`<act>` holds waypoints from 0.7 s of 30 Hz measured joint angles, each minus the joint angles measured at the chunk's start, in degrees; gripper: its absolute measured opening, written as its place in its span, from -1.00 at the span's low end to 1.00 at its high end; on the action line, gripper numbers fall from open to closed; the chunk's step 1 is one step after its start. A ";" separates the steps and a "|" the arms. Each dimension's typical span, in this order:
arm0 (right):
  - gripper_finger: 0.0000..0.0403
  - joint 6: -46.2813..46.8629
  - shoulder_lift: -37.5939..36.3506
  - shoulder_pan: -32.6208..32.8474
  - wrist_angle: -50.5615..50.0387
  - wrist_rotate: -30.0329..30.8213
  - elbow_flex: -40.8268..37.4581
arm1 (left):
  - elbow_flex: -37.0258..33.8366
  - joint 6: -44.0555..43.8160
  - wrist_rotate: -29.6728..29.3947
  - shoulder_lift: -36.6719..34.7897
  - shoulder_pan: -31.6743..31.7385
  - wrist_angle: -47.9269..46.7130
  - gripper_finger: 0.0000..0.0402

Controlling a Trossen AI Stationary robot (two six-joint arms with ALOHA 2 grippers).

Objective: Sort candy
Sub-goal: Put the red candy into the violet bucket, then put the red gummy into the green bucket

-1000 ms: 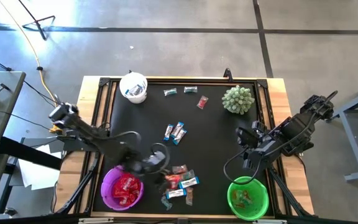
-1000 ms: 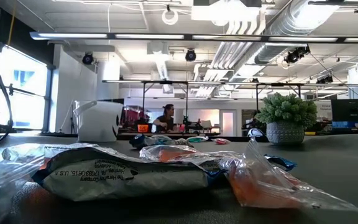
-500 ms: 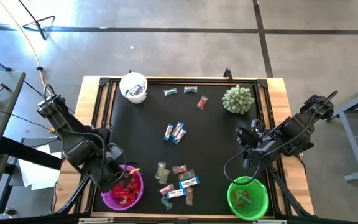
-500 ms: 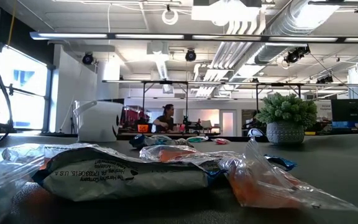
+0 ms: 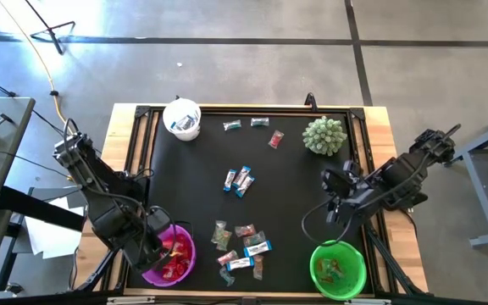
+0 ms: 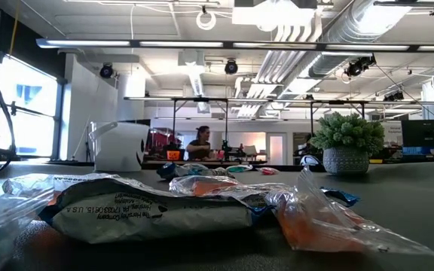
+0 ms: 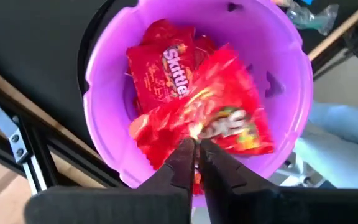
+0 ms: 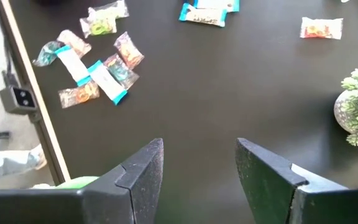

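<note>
A red packet (image 7: 194, 127) is pinched in the nearly shut jaws of the left gripper (image 7: 196, 163), poised directly above the purple bowl (image 5: 181, 267). Farther across the worktop (image 5: 295, 186), loose candy (image 5: 242, 247) is left scattered, the right gripper (image 8: 199, 163) held wide open.

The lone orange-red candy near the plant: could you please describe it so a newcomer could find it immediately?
Start at the spiky green plant in the black table's far right corner. Just left of it lies the orange-red candy, alone and tilted. Its neighbours further left are two greenish-grey wrappers.
</note>
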 joint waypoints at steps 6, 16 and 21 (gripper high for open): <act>-0.03 0.02 0.00 -3.08 0.09 0.00 0.00 | 0.00 3.67 -0.24 0.03 0.15 1.02 -0.74; -0.03 -2.01 0.02 -9.84 3.46 0.09 0.00 | 0.00 12.87 -13.69 -1.36 2.55 8.73 -0.59; -0.03 -5.19 0.21 -14.64 7.59 0.13 0.00 | 0.00 24.31 -26.90 -4.40 7.86 10.23 -0.59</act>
